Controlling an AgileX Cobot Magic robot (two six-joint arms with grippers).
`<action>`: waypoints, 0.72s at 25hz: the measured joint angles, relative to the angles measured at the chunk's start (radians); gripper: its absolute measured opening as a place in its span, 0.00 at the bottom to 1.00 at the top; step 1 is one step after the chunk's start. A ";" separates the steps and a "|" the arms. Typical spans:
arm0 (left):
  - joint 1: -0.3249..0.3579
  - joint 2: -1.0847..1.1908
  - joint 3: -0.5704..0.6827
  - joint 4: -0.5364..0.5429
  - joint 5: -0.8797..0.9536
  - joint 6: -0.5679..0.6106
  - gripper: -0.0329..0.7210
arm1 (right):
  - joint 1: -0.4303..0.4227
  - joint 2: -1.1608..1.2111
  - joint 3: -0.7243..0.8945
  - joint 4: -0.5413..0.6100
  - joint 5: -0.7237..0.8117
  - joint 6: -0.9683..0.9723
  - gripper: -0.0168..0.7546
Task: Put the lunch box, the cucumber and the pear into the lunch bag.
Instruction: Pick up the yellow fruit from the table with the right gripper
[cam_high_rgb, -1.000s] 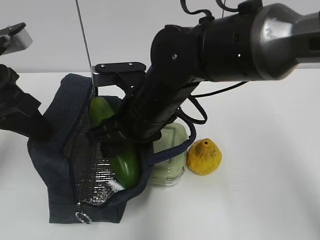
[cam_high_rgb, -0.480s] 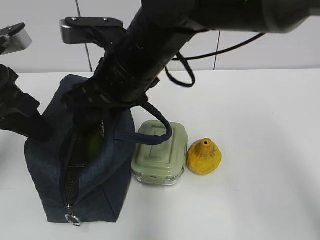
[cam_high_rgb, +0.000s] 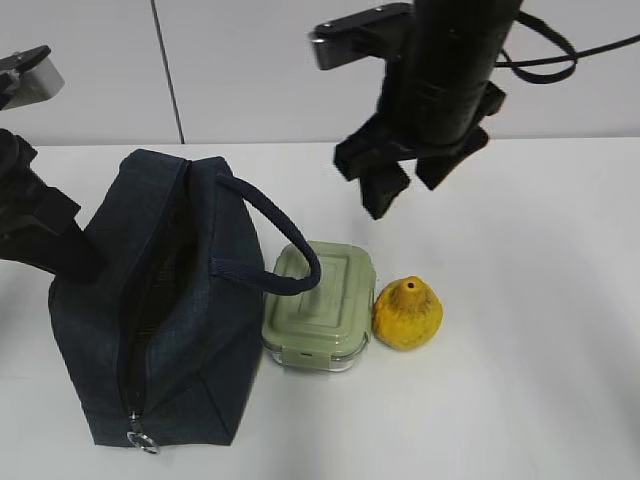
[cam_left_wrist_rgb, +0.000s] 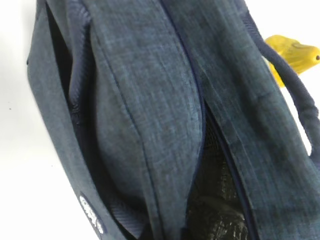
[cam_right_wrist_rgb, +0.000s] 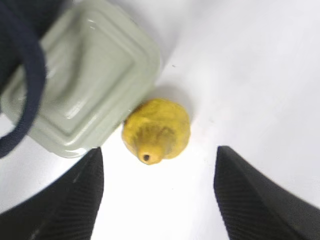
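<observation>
Pear sits centre-frame between the spread right claw fingers, touching the lunch box beside the lunch bag, whose dark interior the left wrist view shows; left claw clenched.

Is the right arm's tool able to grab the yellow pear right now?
Probably yes. The right tool hangs open above the pear, which sits bare on the table. The lunch box touches its one side, which might crowd one finger.
</observation>
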 joint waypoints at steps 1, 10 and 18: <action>0.000 0.000 0.000 0.000 0.000 0.000 0.07 | -0.021 0.007 0.000 0.000 0.017 -0.002 0.71; 0.000 0.000 0.000 0.000 0.000 0.000 0.07 | -0.038 0.139 0.000 0.027 0.032 -0.016 0.71; 0.000 0.000 0.000 0.002 0.000 0.000 0.07 | -0.038 0.187 0.025 0.033 0.030 -0.021 0.71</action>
